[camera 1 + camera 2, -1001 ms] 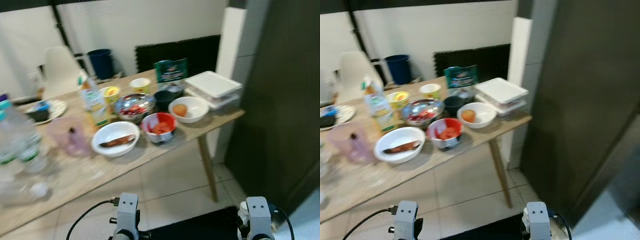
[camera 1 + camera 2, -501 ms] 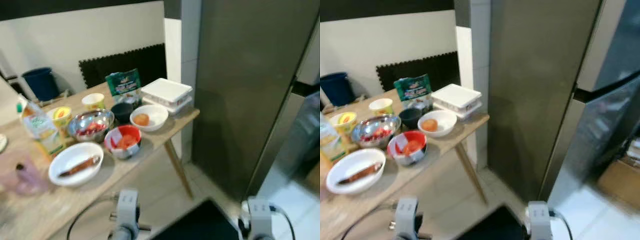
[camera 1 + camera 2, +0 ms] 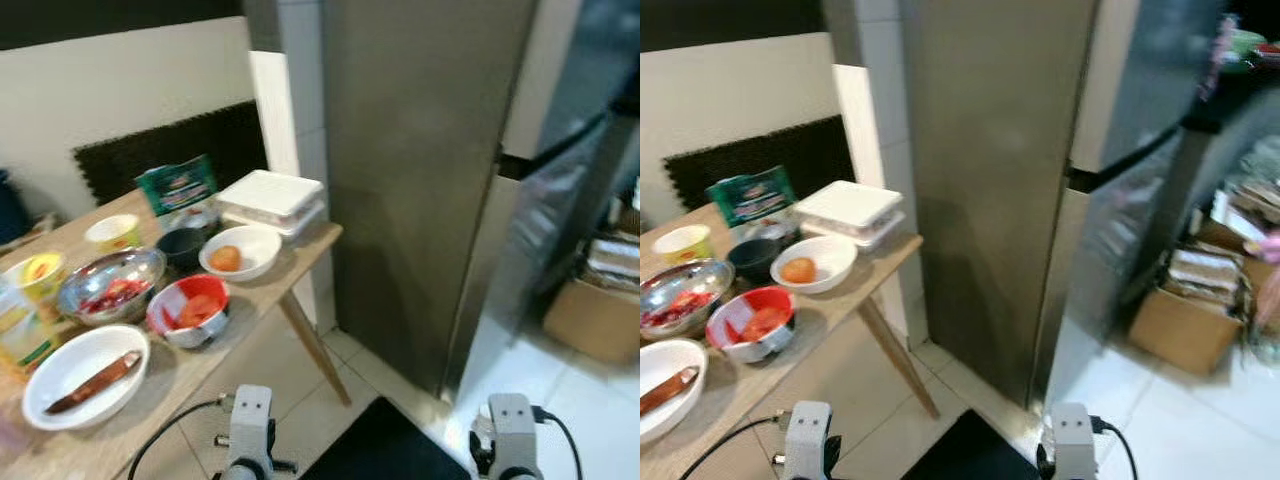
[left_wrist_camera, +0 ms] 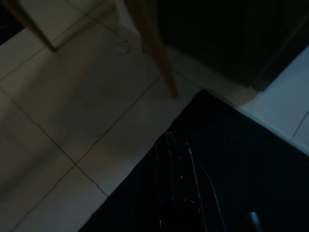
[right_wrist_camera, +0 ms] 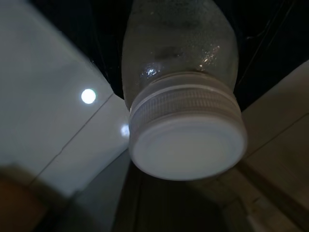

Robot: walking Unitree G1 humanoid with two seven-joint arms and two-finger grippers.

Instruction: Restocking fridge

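Bottle (image 5: 181, 92) with white cap, carried low in the right claw, to be kept upright and steady on approach to the fridge (image 3: 1040, 180); grip unclear, left claw idle.

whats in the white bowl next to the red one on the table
The white bowl at the table's corner holds one round orange item, likely a fruit or an egg. Whatever is beneath it is hidden, and blur prevents telling more.
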